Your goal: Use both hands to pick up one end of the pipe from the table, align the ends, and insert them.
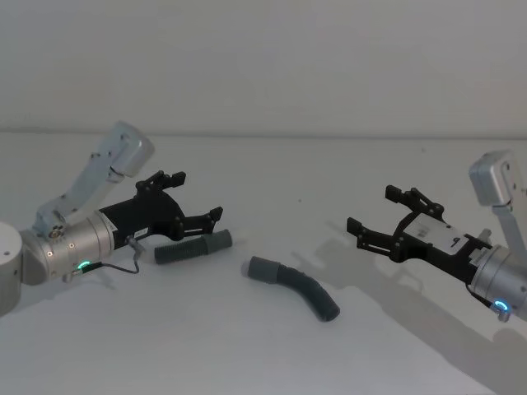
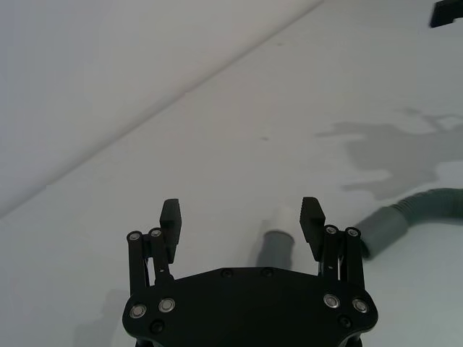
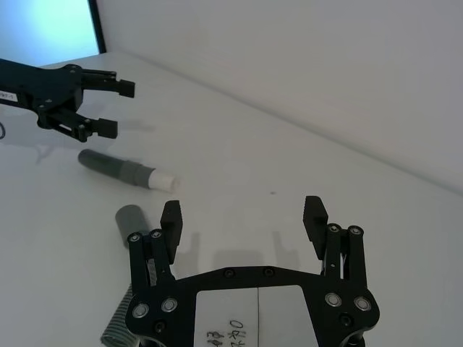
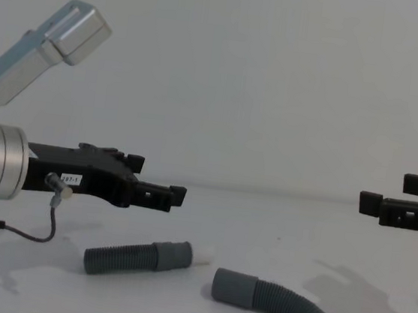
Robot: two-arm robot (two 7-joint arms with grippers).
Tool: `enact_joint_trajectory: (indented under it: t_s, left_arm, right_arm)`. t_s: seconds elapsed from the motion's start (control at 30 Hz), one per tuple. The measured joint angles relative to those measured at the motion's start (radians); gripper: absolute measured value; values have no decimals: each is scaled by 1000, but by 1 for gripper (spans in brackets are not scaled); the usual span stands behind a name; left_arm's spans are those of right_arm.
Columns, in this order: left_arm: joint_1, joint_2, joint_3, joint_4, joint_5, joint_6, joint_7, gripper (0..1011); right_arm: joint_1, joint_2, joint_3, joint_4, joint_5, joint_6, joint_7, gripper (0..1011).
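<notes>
The shorter ribbed pipe piece (image 1: 193,247) lies on the white table (image 1: 272,354), its grey cuff and white tip (image 4: 202,254) pointing toward the middle. The longer curved piece (image 1: 296,286) lies to its right, cuff (image 4: 233,288) facing the short one, a small gap between the ends. My left gripper (image 1: 198,196) hovers open just above the short piece (image 2: 277,246), touching nothing. My right gripper (image 1: 372,210) is open in the air to the right of the curved piece (image 3: 130,217), well apart from it.
The table's back edge meets a plain wall (image 1: 263,66). A thin grey cable (image 4: 26,234) hangs from the left wrist down near the table. White surface stretches all around both pipe pieces.
</notes>
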Motion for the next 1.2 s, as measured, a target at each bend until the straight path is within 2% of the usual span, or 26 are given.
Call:
enact_joint_trajectory:
  t_s: [0.23,0.57,1.2]
  left_arm:
    - [-10,11,10,17,-27,3,-62,1001]
    - [-30,26,39,44,-26,-6,-110,1001]
    - [-47,43,88,71,-9,-32,-148,1001]
  right_arm:
    - [29,12,-26,14,16,32,42,1001]
    - [64,22,-58,33,34,66,89,1000]
    - [104,25,-110,41,47,98,123,1000]
